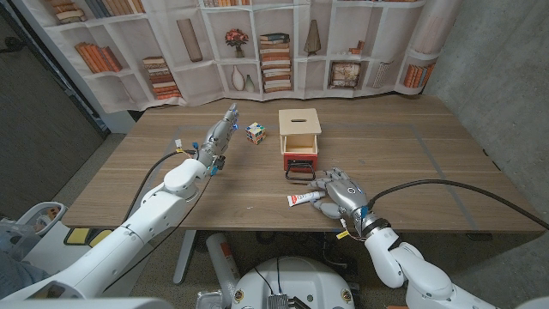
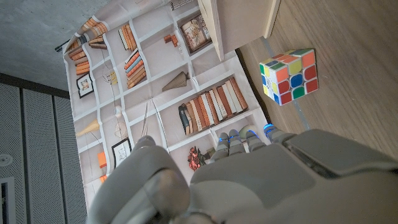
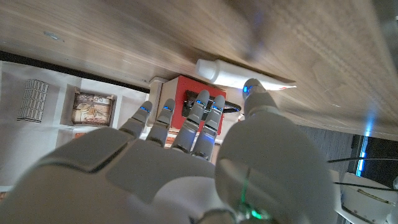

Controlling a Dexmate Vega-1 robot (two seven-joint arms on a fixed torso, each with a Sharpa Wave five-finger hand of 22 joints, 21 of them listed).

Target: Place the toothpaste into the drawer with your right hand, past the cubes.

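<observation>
The toothpaste (image 1: 301,199), a white tube with a red end, lies near the table's front edge. My right hand (image 1: 341,194) sits just to its right with fingers spread, holding nothing. In the right wrist view the thumb tip (image 3: 252,88) is at the tube (image 3: 233,73), and the other fingers reach toward the red drawer (image 3: 185,89). The red drawer (image 1: 300,160), with a black handle (image 1: 299,176), is at the base of a wooden box (image 1: 299,124). A multicoloured cube (image 1: 255,132) (image 2: 289,76) stands left of the box. My left hand (image 1: 220,135) (image 2: 249,180) is beside the cube, fingers straight.
The wooden table (image 1: 412,163) has free surface on the right and far left. A bookshelf-print backdrop (image 1: 274,43) hangs behind the far edge. The wooden box (image 2: 239,25) stands just beyond the cube in the left wrist view.
</observation>
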